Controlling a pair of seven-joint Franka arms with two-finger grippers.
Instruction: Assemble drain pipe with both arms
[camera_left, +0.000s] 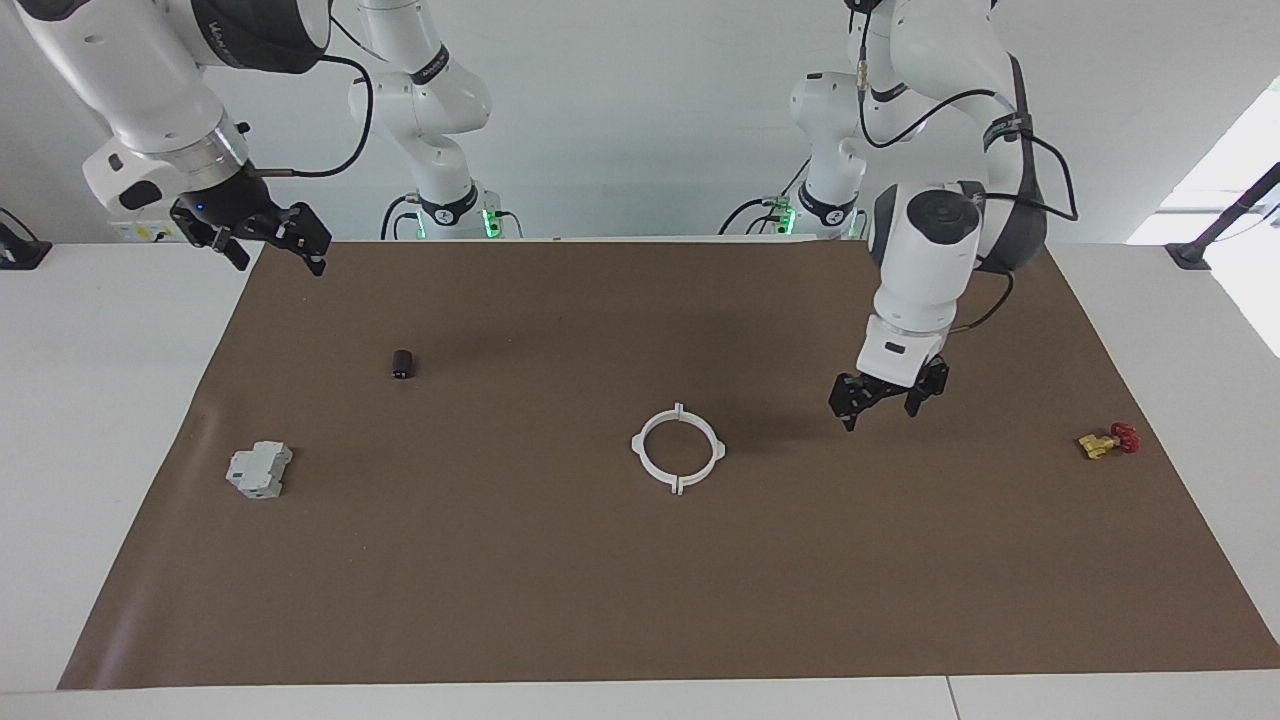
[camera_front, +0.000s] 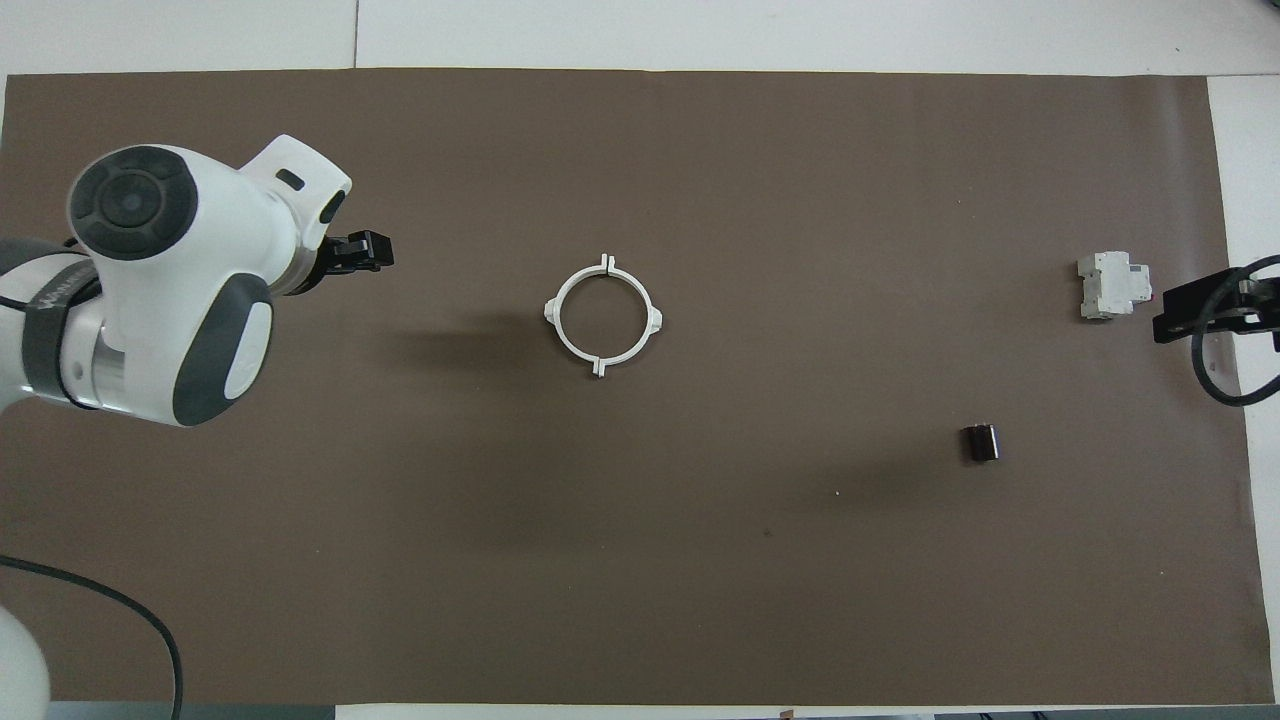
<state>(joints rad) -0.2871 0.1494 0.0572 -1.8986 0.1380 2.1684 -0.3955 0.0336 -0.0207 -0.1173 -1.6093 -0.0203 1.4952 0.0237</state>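
Note:
The drain pipe lies on the brown mat as one closed white ring with four tabs, its two half-arcs joined; it also shows in the overhead view. My left gripper is open and empty. It hangs low over the mat beside the ring, toward the left arm's end, apart from it. My right gripper is open and empty, raised over the mat's edge at the right arm's end.
A light-grey block lies near the right arm's end. A small dark cylinder lies nearer to the robots than the block. A red and yellow valve lies at the left arm's end.

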